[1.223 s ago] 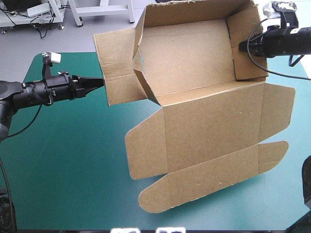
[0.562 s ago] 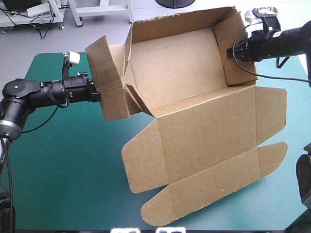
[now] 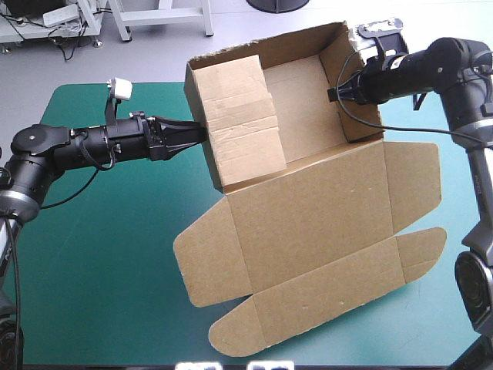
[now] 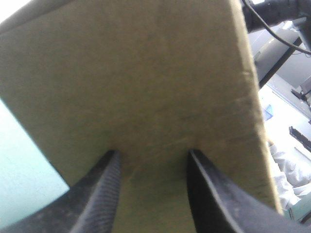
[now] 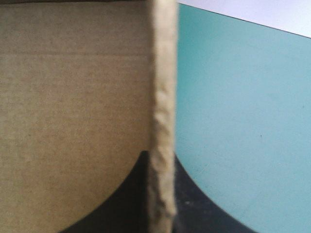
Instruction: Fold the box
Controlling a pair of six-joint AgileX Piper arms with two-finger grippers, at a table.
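The left gripper [image 4: 153,154] is partly open, both fingertips [image 4: 111,162] pressed against the near end wall of the box [image 3: 308,208], which fills the space ahead of it. The right gripper [image 5: 159,159] is clamped on the opposite end wall, with the board's edge between its fingers. There is one box and two grippers. The tray stands between the grippers, and the lid hangs down from its front edge. Earlier the end flap by the left gripper splayed outward; now it is folded up and over into the tray.

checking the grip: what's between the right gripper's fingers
The box end wall, edge-on in the right wrist view; the right gripper is shut on it.
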